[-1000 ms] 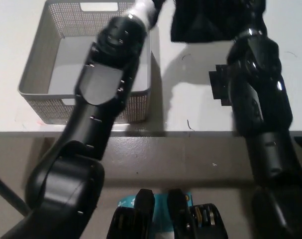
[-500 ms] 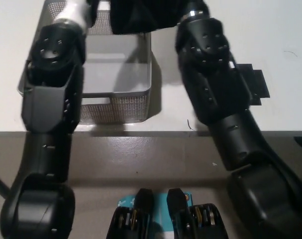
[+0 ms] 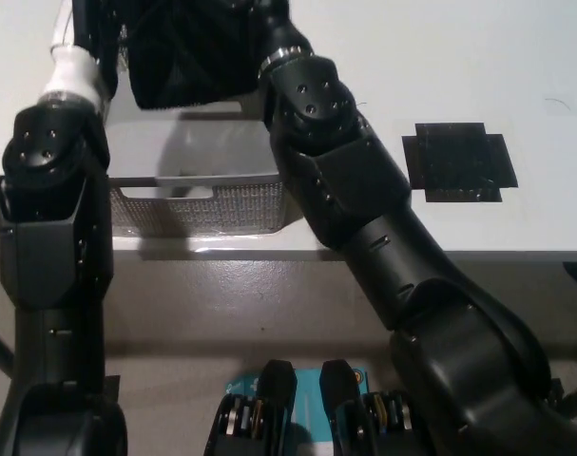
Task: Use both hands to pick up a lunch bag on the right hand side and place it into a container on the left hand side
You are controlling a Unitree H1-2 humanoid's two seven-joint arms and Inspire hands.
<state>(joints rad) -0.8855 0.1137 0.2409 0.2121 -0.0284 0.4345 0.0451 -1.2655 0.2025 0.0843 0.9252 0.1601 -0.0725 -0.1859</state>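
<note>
The black lunch bag (image 3: 188, 57) hangs at 11 o'clock, directly over the grey mesh container (image 3: 202, 195), between both arms. The basket's visible floor looks bare beneath it. The hands themselves lie past the top edge, so their grip cannot be told. A black tape patch (image 3: 459, 161) marks the table (image 3: 440, 57) at 3 o'clock.

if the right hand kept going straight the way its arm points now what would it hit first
Probably the black lunch bag, held over the grey mesh container. The right arm runs up-left to the bag's right edge, where the right hand is mostly hidden. The left hand isn't visible. Depth is unclear.
</note>
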